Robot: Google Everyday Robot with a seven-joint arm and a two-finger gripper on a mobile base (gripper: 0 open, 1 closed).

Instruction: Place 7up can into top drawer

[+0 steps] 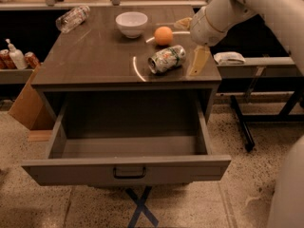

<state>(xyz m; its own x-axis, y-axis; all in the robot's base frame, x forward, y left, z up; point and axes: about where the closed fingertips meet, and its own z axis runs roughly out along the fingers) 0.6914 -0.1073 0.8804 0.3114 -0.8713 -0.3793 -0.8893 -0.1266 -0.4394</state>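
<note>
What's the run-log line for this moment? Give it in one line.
gripper open, right of 7up can | 7up can lying on tabletop, ungrasped | top drawer open, empty | phase: pre-grasp

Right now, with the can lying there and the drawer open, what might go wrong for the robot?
1. The 7up can lies on its side, so the hand, open just right of it, could set it rolling instead of gripping it.
2. The orange sits close behind the can; a stray sweep could knock it away.
3. The top drawer juts out below the tabletop; a badly placed release could miss it.
</note>
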